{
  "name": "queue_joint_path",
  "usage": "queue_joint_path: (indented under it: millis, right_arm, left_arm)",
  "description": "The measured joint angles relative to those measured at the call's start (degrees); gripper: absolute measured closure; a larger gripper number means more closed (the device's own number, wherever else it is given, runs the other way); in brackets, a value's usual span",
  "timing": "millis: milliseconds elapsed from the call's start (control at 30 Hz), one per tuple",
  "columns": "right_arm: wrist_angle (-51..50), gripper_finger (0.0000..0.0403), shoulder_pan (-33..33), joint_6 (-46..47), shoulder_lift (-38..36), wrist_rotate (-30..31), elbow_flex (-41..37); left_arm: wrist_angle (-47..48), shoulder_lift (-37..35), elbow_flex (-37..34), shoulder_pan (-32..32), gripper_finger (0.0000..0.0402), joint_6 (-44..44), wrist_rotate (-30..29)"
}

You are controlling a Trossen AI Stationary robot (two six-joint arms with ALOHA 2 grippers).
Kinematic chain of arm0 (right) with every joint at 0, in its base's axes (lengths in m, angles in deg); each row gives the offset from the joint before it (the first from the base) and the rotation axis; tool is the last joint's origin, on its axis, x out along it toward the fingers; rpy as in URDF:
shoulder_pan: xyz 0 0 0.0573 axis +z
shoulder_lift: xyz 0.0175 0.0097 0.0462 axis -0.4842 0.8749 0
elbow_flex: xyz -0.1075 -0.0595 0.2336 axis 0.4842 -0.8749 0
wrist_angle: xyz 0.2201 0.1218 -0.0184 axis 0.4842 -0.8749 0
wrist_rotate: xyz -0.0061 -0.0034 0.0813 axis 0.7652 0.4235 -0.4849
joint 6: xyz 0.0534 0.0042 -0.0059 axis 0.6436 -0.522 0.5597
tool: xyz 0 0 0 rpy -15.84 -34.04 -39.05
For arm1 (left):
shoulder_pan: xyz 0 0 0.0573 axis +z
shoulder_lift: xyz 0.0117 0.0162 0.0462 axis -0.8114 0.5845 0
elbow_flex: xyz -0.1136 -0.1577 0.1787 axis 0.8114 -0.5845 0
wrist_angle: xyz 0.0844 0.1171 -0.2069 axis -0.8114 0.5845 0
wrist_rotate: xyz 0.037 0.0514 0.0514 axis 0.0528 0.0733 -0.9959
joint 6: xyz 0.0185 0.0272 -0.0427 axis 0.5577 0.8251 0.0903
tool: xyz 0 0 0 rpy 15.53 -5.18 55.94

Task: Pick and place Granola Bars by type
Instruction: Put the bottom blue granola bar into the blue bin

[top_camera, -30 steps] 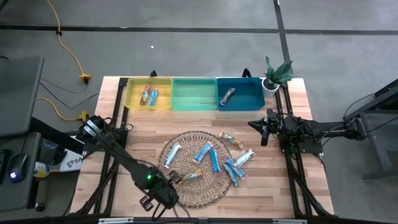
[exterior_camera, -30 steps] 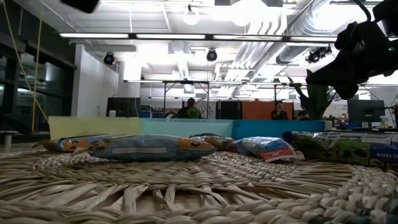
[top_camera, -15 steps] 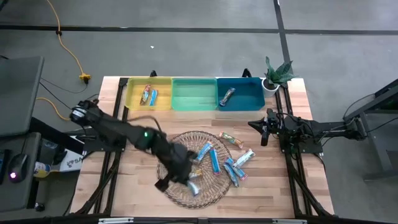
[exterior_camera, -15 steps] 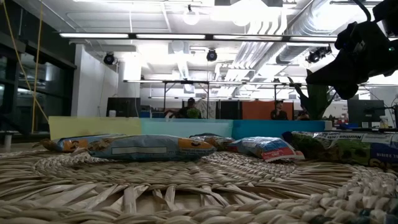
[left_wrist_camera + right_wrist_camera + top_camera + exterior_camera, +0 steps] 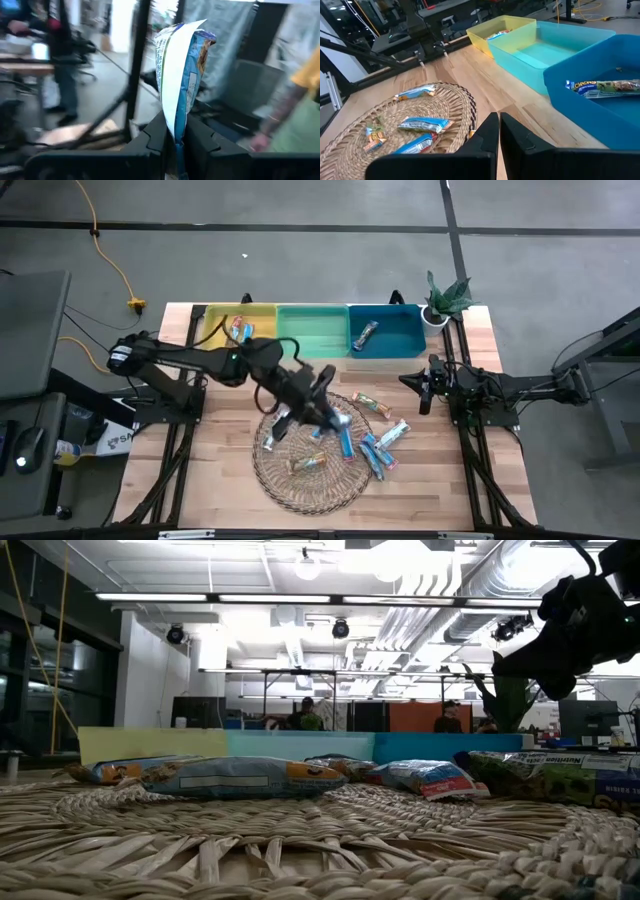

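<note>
Gripping one blue-white granola bar (image 5: 181, 75), left claw (image 5: 318, 385) hangs above wicker mat (image 5: 300, 492); right claw (image 5: 498, 131), clamped empty, near blue bin (image 5: 410, 345)

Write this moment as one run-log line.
left tool: shut on blue-and-white wrapped granola bar, above round woven wicker mat | right tool: shut, idle by blue bin

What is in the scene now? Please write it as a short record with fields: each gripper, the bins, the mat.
left gripper: shut on a blue and white bar, above the wicker mat
right gripper: shut, empty, waiting at the table's right side
yellow bin: two bars
green bin: no bar visible
blue bin: one bar
mat: several bars on it, some lying over its right rim
</note>
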Motion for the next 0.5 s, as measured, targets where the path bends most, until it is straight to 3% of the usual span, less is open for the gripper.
queue_joint_path:
  millis: [300, 400, 500]
  right_arm:
    - [0.0, 0.0402, 0.0, 0.0, 0.0, 0.0, 0.0]
    - [0.0, 0.0402, 0.0, 0.0, 0.0, 0.0, 0.0]
    - [0.0, 0.0402, 0.0, 0.0, 0.0, 0.0, 0.0]
  left_arm:
    - [-1.6, 0.2, -0.1, 4.7, 0.0362, -1.1, -3.6]
    - [-1.7, 0.2, -0.1, 5.8, 0.0362, -1.3, -11.2]
    - [-2.1, 0.2, -0.1, 6.5, 0.0362, -0.9, -22.8]
